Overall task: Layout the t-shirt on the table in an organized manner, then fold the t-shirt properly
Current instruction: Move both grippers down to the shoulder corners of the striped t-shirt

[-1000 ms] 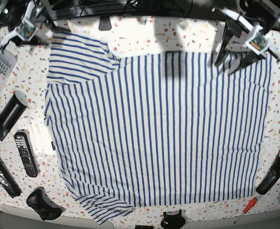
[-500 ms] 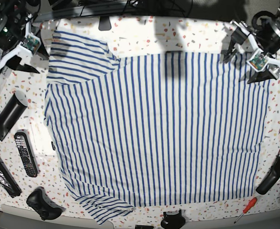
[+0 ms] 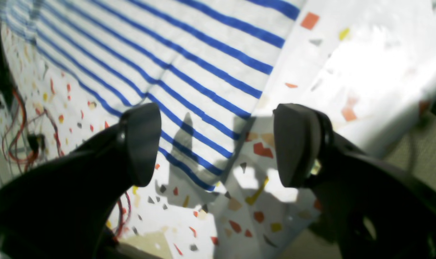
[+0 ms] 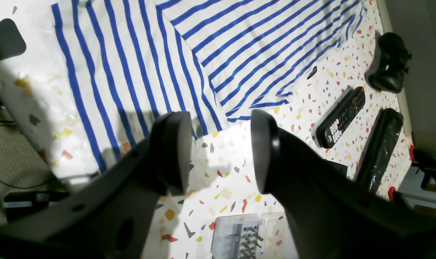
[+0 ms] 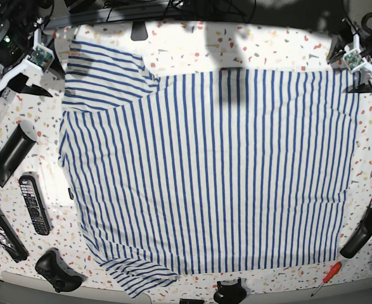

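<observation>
Worktop (image 5: 186, 41): white terrazzo, red, orange, yellow, grey chips. Shirt (image 5: 211, 171) flat across centre, striped, sleeves at 10 and 7 o'clock. Left gripper (image 3: 218, 144) at 2 o'clock, jaws wide open, empty, above shirt corner. Right gripper (image 4: 219, 151) at 10 o'clock, jaws parted, empty, over bare worktop beside sleeve. Remote (image 5: 33, 204), gamepad (image 5: 57, 271) at 8 o'clock; screwdriver (image 5: 325, 278) at 4 o'clock.
</observation>
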Tool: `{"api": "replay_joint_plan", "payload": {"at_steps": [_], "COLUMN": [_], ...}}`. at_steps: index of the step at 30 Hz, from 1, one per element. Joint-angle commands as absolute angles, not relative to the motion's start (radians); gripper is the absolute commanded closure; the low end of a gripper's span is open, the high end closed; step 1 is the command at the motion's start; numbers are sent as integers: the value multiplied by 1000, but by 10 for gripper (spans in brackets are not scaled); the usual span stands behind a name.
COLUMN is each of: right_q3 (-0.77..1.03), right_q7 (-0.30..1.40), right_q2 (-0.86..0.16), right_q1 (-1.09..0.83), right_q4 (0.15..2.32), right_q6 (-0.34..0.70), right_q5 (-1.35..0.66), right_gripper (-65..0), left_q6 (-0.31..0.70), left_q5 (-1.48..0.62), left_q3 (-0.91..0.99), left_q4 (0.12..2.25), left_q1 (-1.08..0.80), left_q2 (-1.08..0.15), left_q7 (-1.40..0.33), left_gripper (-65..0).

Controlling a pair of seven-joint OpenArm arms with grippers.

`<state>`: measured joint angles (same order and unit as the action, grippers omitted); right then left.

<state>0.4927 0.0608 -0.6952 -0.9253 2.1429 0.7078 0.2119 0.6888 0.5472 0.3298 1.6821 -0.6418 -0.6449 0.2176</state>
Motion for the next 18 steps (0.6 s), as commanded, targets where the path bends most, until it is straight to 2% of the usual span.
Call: {"api": "replay_joint_plan", "payload": {"at_steps": [1,4,7,10,13,18], "right_q3": [503,503,503,503,503,503], "right_q7": [46,46,46,46,46,46], "right_q2": [-709,-709,-709,-709,-708,-706], "right_q1": [-928,-928,-928,-928,-928,-928], "right_q4": [2158,2158,2158,2158,2158,2158], "right_q6": [698,698,698,698,698,698], "right_q5": [202,202,202,202,202,198], "right_gripper": [-264,-264,-264,-264,-264,-264], "left_q6": [681,673,586,525,505,482], "left_q5": [555,560,568,613,610,656], "left_q3": [332,300,241,175,121,81], "left_q4": [1687,1682,1682,1681,1681,1634], "left_q1": [-643,-642,-633,-599,-582,-582], "left_q2": [-664,-665,-665,-666,-666,-668], "left_q7": [236,210,174,63,-31,-38], "left_gripper": [-446,-446,-446,-446,-446,-435]}}
